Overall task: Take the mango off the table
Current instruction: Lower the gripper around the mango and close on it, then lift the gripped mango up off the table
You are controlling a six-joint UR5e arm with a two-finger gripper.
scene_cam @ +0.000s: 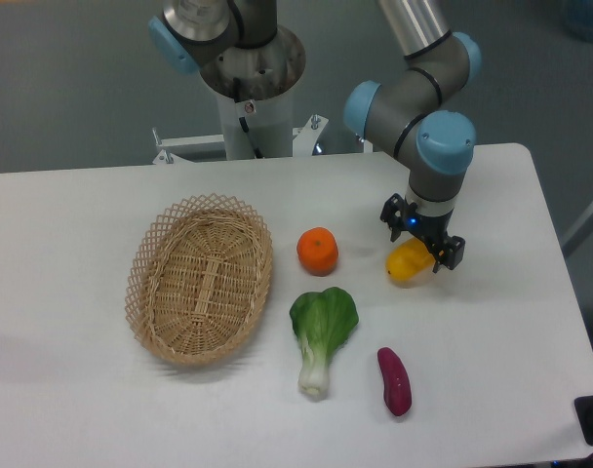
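Observation:
The mango (406, 264) is a glossy yellow fruit lying on the white table (492, 351), right of centre. My gripper (422, 242) hangs straight down over the mango's upper right end and hides part of it. The two black fingers (454, 253) are spread wide, one at the upper left and one at the lower right of that end. The jaws look open, and I see no finger pressed against the fruit. The mango rests on the table.
An orange (317, 251) lies just left of the mango. A bok choy (322, 331) and a purple sweet potato (394, 380) lie nearer the front. A wicker basket (200, 278) stands at the left. The arm's base post (250, 88) is at the back.

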